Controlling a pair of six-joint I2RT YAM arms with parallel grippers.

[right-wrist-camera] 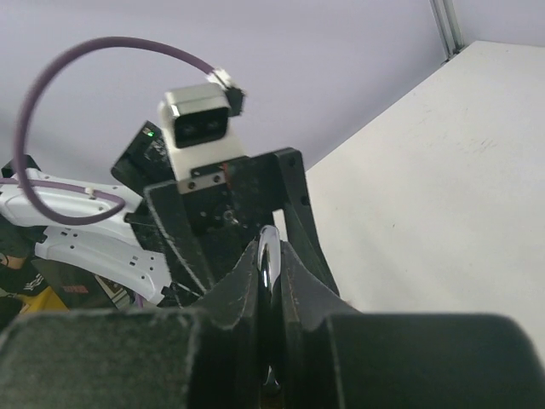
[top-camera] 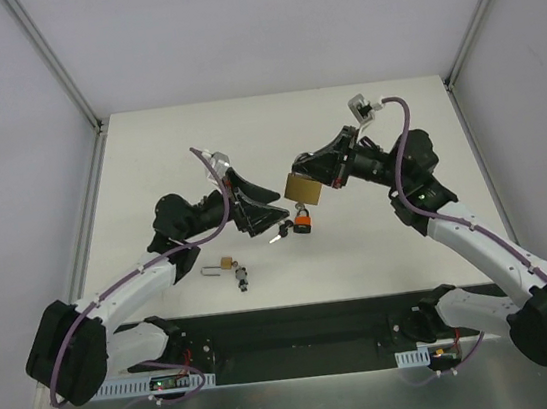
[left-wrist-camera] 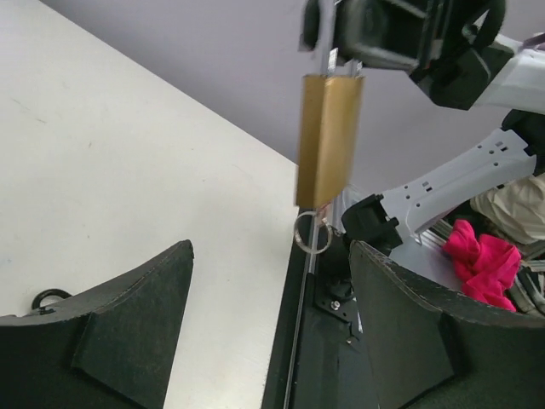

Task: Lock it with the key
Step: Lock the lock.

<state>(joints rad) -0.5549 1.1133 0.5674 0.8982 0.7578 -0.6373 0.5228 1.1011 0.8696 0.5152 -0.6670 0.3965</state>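
Observation:
A brass padlock (top-camera: 304,188) hangs above the table, and my right gripper (top-camera: 306,168) is shut on its silver shackle (right-wrist-camera: 269,251). An orange and black padlock lies on the table beneath the lock, with a key lying beside it. My left gripper (top-camera: 273,217) is open just left of the brass lock and holds nothing. In the left wrist view the padlock (left-wrist-camera: 329,141) hangs ahead of the spread fingers (left-wrist-camera: 140,328), with a metal ring (left-wrist-camera: 312,232) under it. The right gripper (right-wrist-camera: 269,256) hides the lock body in its own view.
A third, small brass padlock (top-camera: 226,263) with its keys (top-camera: 243,277) lies on the white table (top-camera: 147,161) near the left arm. The black base rail (top-camera: 300,327) runs along the near edge. Grey walls enclose the table on three sides.

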